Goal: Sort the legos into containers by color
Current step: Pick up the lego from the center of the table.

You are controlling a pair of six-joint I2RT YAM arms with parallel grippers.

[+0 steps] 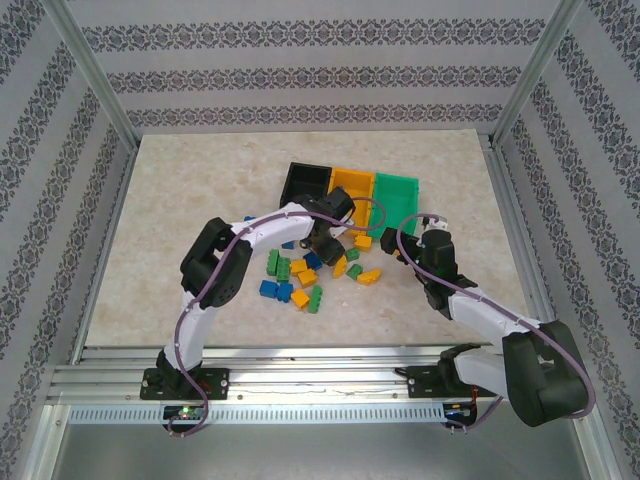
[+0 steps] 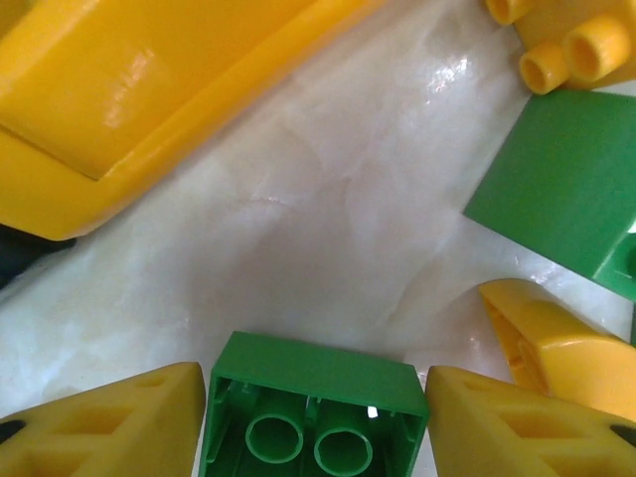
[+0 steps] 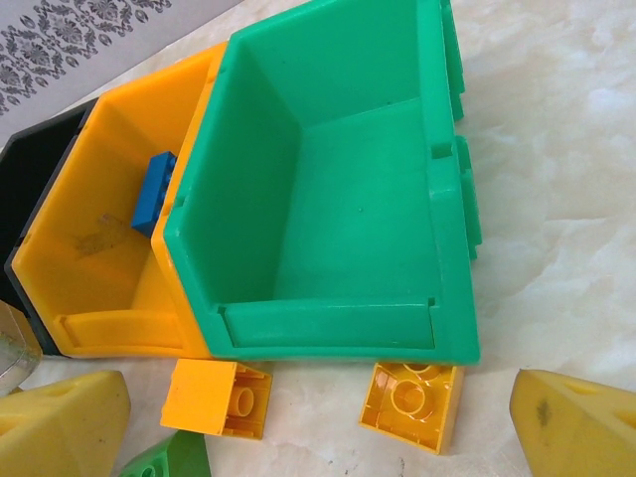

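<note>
Pale marble-look tabletop [image 1: 180, 200]: legos [image 1: 305, 275] scattered just in front of three joined bins, left gripper [image 2: 316, 417] down on one.

Green brick [image 2: 318, 383] lies tipped on the table near the orange-yellow bin [image 3: 89, 258], hollow underside facing the wrist. Left fingers [image 2: 119, 427] bracket its two flat side walls, very close on both sides; can't tell if they pinch yet. Right gripper [image 3: 318, 432] is spread wide and holds nothing, hanging in front of the green bin [image 3: 328, 338]. My read: the brick is light, rigid and glossy, so slippery. Squeeze square across the flat walls, not on the studs or a corner, or it may pop out. Blue brick [image 3: 154, 194] sits in the orange-yellow bin, beside the black bin [image 3: 30, 169].
</note>
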